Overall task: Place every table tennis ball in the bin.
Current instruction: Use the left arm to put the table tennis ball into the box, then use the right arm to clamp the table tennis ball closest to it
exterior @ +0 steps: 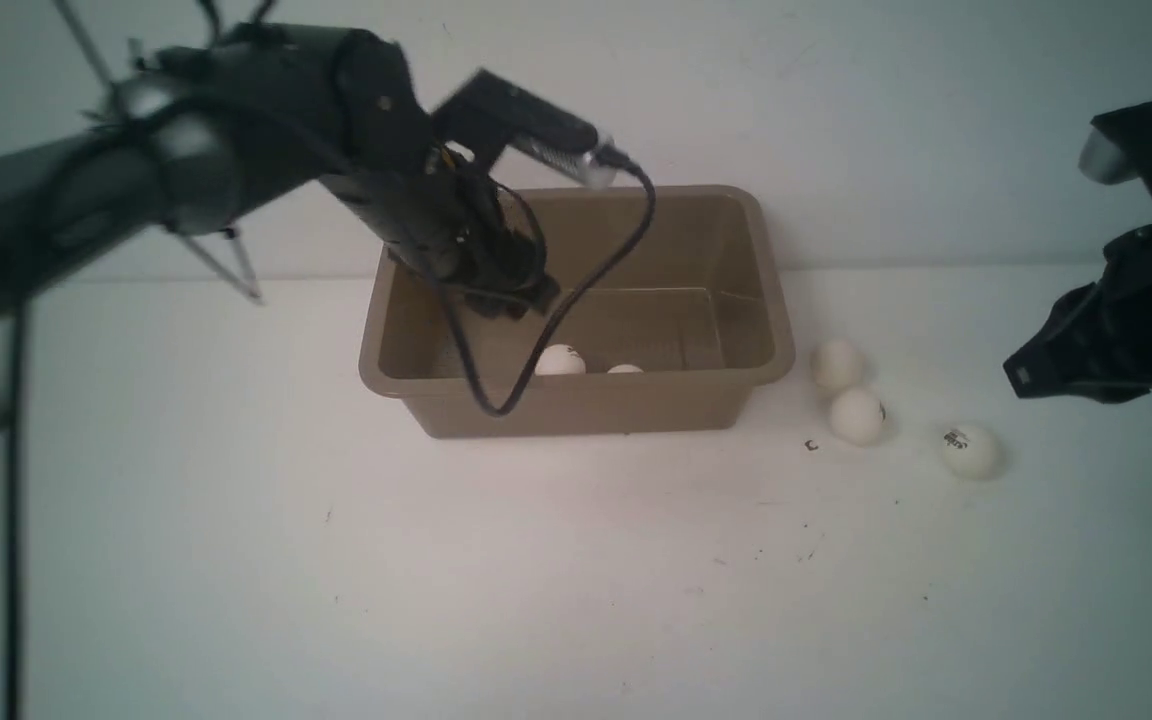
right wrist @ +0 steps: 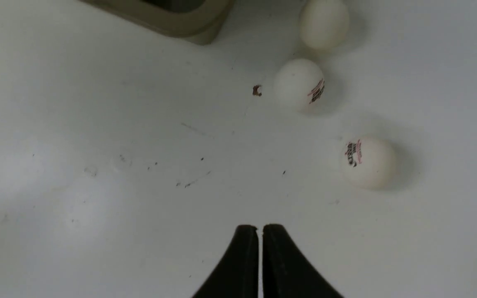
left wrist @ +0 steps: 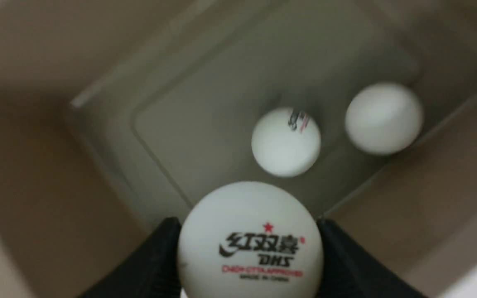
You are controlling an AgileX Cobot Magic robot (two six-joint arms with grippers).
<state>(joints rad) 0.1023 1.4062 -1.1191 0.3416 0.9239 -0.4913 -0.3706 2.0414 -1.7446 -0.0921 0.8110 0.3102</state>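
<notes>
Six table tennis balls are in view. The held ball (left wrist: 250, 248), printed with a red star and dark lettering, is pinched between the two black fingers (left wrist: 155, 260) of the left gripper (left wrist: 247, 227), which hangs inside the bin (exterior: 576, 405) above its floor. Two more lie on that floor by the bin's near wall, close together but apart: a logo-marked ball (left wrist: 286, 141) and a plain ball (left wrist: 383, 118). The single tan bin stands toward the far edge of the tabletop (exterior: 236, 560), about midway along it. Three balls lie on the tabletop past the bin's right end, in a loose line slanting toward the near right corner: the first ball (exterior: 836, 364) near the bin, the second ball (exterior: 857, 415) just beside it, the third ball (exterior: 969, 449) apart from both. One small brown speck (exterior: 811, 445) lies by the second ball. The right gripper (right wrist: 260, 228) hovers over the tabletop's right side, its jaws pressed together on nothing.
</notes>
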